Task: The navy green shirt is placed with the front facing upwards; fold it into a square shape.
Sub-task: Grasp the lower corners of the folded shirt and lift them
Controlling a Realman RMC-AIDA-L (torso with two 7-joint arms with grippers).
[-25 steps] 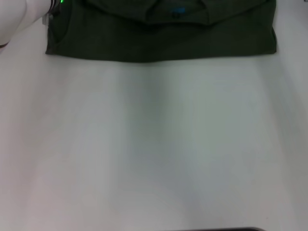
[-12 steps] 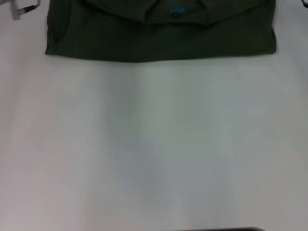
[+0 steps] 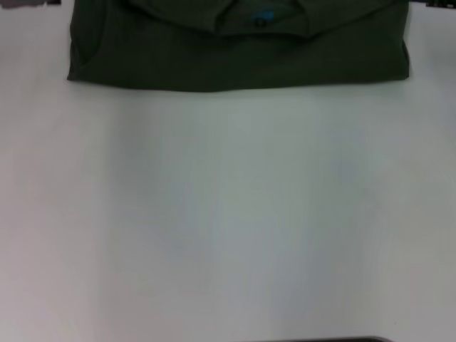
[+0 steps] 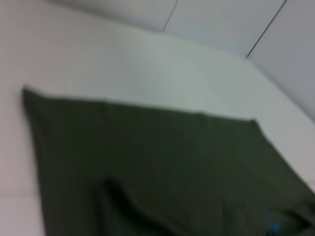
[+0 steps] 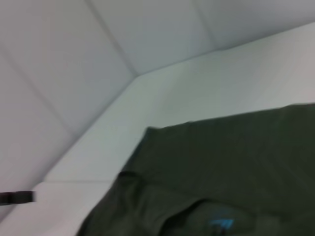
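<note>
A dark olive-green shirt (image 3: 239, 46) lies folded into a wide, flat rectangle at the far edge of a white table (image 3: 228, 214) in the head view, its near fold running straight from close to the far left corner to close to the far right corner. A small blue neck label (image 3: 262, 17) shows at the collar, near the middle of the far edge, with folded cloth layered around it. A grey sliver at the far left corner and a dark one at the far right corner are the edges of the left and right grippers, and neither gripper's fingers can be seen there, but the right gripper is open; whether the left one's fingers are spread or pressed together cannot be told. In the left wrist view, the shirt (image 4: 162, 172) spreads smooth over the white table (image 4: 123, 69), a dark crease in its cloth and the blue label (image 4: 271, 226) at one side; pale wall panels stand beyond the table. In the right wrist view, the shirt (image 5: 231, 167) lies flat beside the table's corner (image 5: 147, 98), the collar fold and blue label (image 5: 221, 224) visible, with pale walls behind.
</note>
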